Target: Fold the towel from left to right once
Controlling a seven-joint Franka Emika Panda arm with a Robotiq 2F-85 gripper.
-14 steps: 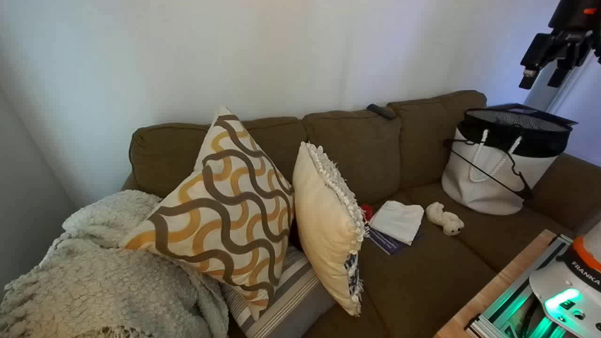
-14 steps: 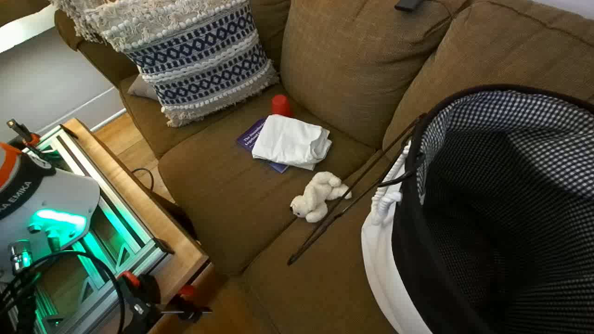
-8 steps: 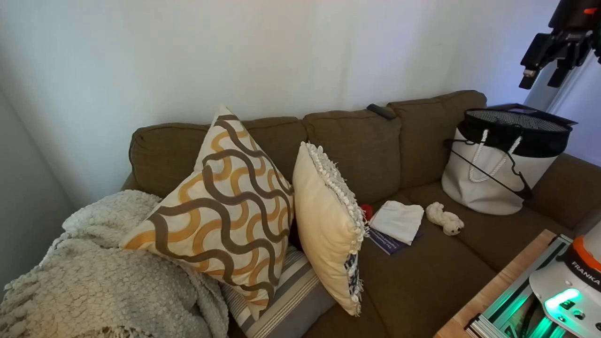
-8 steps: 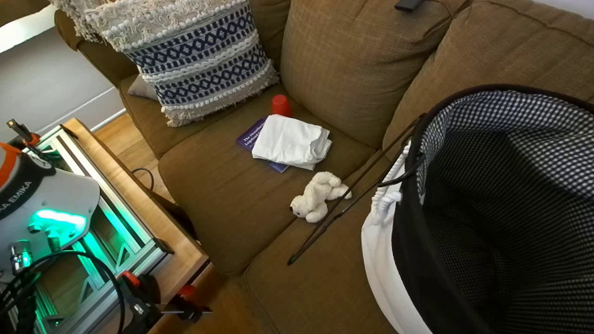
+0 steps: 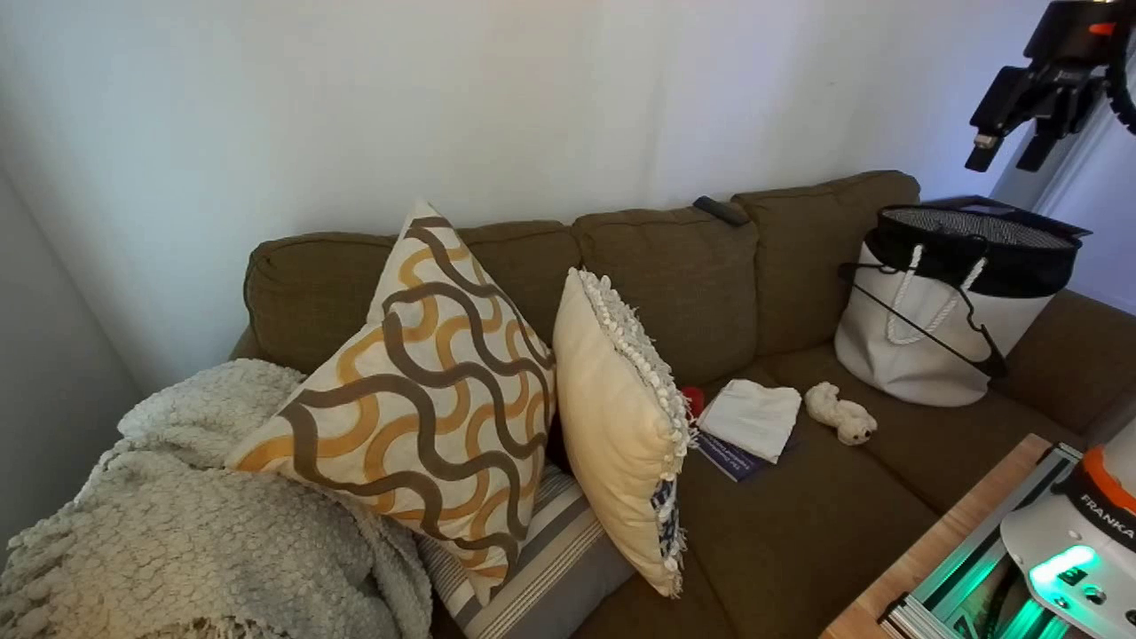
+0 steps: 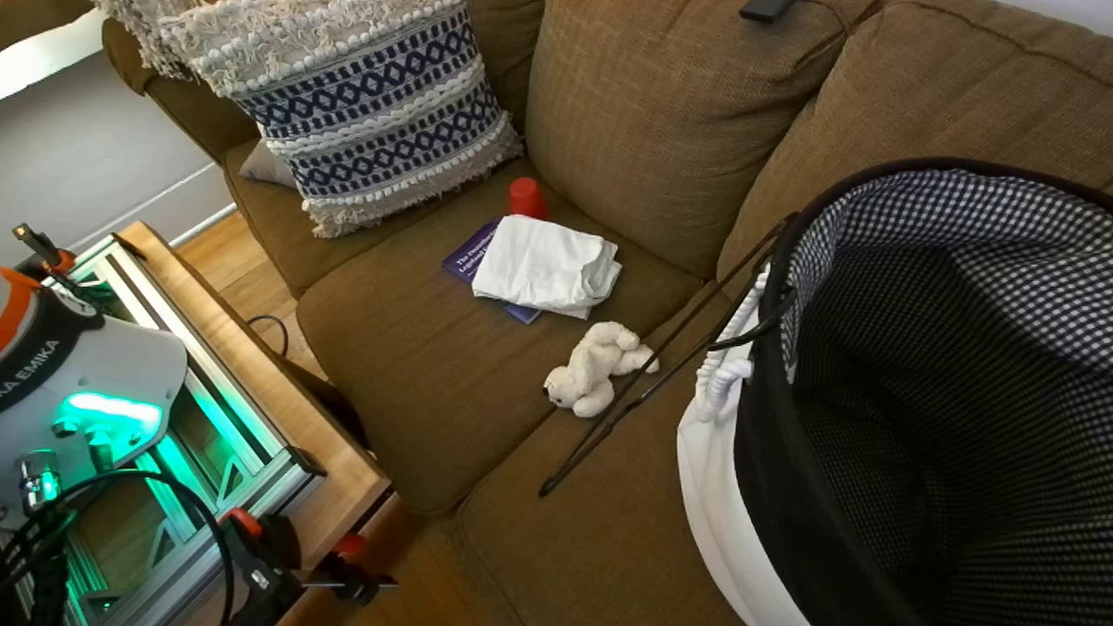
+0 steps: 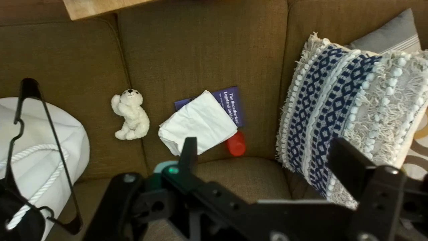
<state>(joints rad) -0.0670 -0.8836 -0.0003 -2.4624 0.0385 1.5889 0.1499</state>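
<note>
The white towel is a small, layered cloth lying on the brown sofa seat, partly over a purple book. It shows in both exterior views and in the wrist view. My gripper is high in the air at the top right in an exterior view, well above the sofa and apart from the towel. In the wrist view its fingers are spread wide with nothing between them; the left fingertip overlaps the towel's near edge only in the picture.
A red cup and the purple book touch or adjoin the towel. A white plush bear, a black hanger and a tall laundry basket stand to one side. A fringed pillow is on the other.
My gripper has shifted slightly left in an exterior view during the last half second, with its fingers still apart. The towel and the other things have not moved.
</note>
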